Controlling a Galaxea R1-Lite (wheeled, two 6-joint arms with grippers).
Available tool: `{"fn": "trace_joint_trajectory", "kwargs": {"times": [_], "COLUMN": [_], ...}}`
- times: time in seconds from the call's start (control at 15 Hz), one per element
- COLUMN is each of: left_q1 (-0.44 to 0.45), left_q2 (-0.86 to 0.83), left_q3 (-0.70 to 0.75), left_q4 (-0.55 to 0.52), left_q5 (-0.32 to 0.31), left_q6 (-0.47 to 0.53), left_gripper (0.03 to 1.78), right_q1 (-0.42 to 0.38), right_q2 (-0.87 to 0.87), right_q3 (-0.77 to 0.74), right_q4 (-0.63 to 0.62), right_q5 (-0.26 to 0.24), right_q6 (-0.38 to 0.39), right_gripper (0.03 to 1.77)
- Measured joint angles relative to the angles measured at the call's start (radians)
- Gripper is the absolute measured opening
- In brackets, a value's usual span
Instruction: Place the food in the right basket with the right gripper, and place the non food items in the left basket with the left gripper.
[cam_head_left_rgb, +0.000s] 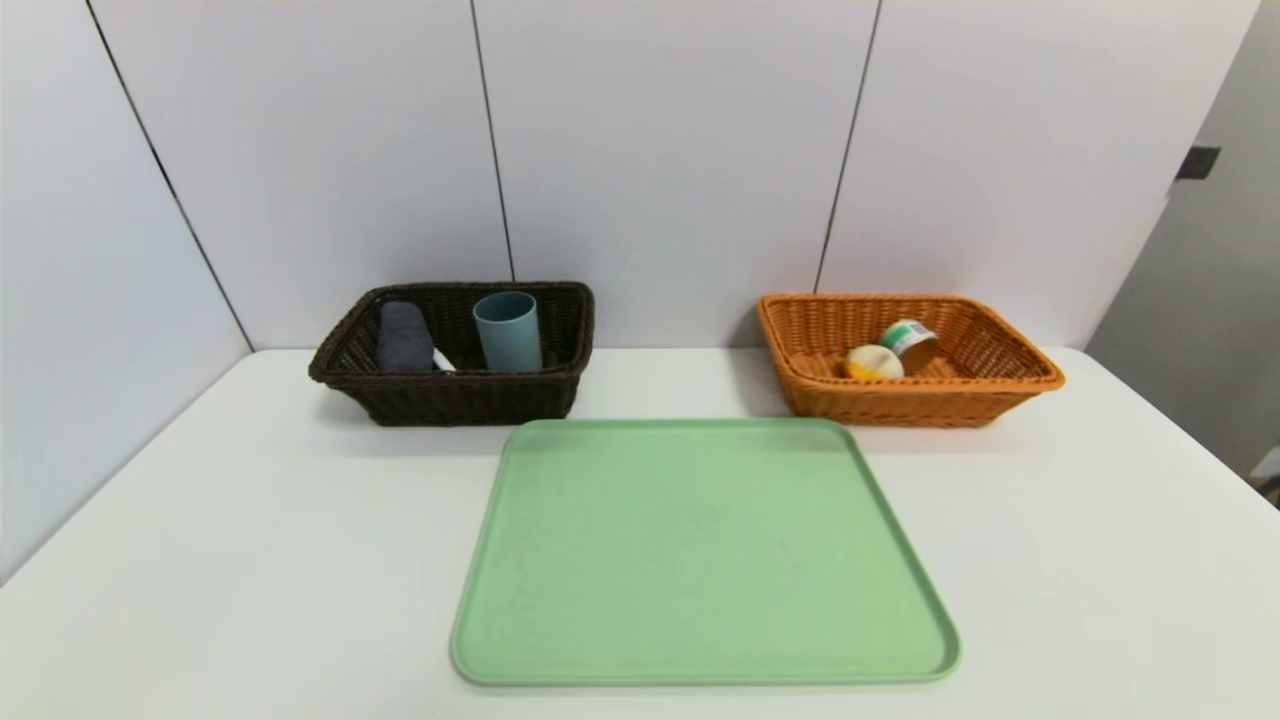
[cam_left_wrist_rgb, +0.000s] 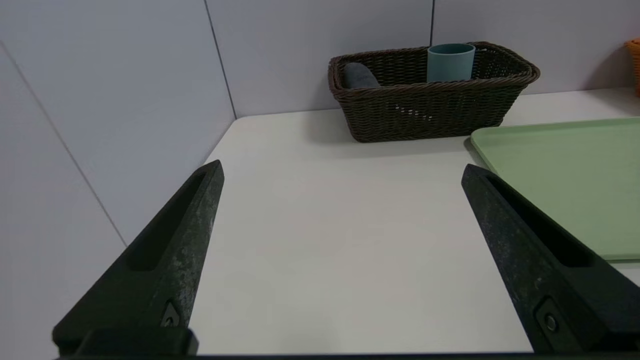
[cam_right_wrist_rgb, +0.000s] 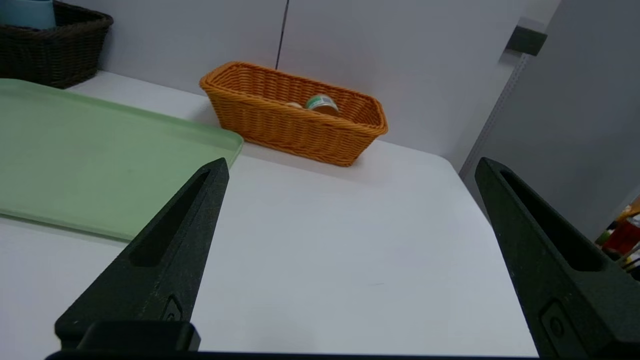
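White tabletop (cam_head_left_rgb: 250, 520) meets pale wall panels (cam_head_left_rgb: 680, 150) at the back, and both arms are raised at the near edge, out of the head view.

From its own wrist camera the left gripper (cam_left_wrist_rgb: 341, 170) has its two dark fingers (cam_left_wrist_rgb: 175, 240) spread wide apart, nothing between them and nothing touched; bare table lies beneath the gap. Beyond it, near the wall, stands the dark brown basket (cam_left_wrist_rgb: 430, 107), holding an upright teal cup (cam_left_wrist_rgb: 450, 62) and a grey rolled item (cam_left_wrist_rgb: 359, 77) at its other end. In the head view a small white piece shows between those two; what it is cannot be told.

The right gripper (cam_right_wrist_rgb: 350, 167) is likewise fully spread, fingers (cam_right_wrist_rgb: 170, 240) apart, holding and touching nothing. Farther out, close to the wall, sits the orange basket (cam_right_wrist_rgb: 295, 127) with a small green-labelled can (cam_right_wrist_rgb: 322, 104) lying on its side and a round yellowish food piece (cam_head_left_rgb: 873, 362) just beside it.

Between the baskets and nearer the robot lies the green tray (cam_head_left_rgb: 700, 560), flat, touching neither basket.
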Motion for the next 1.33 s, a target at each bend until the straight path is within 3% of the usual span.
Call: {"fn": "trace_joint_trajectory", "kwargs": {"times": [0.13, 0.2, 0.4, 0.53, 0.73, 1.33], "left_q1": [0.000, 0.000, 0.000, -0.001, 0.000, 0.000], "left_q2": [0.000, 0.000, 0.000, 0.000, 0.000, 0.000], "left_q3": [0.118, 0.149, 0.175, 0.177, 0.179, 0.179], "left_q4": [-0.156, -0.187, -0.041, 0.062, 0.057, 0.058], "left_q5": [-0.028, -0.040, -0.073, -0.067, -0.053, -0.039], "left_q6": [0.024, 0.026, -0.004, -0.078, -0.134, -0.155], "left_gripper": [1.69, 1.69, 1.69, 1.69, 1.69, 1.69], "right_q1": [0.000, 0.000, 0.000, 0.000, 0.000, 0.000], "right_q2": [-0.001, -0.001, -0.001, -0.001, -0.001, 0.000], "right_q3": [0.121, 0.142, 0.161, 0.162, 0.163, 0.163], "right_q4": [-0.187, -0.188, 0.013, 0.052, 0.053, 0.052], "right_q5": [-0.010, -0.018, -0.019, -0.023, -0.030, -0.056], "right_q6": [-0.007, 0.008, 0.083, 0.156, 0.204, 0.216], "right_gripper": [1.69, 1.70, 1.70, 1.70, 1.70, 1.70]}}
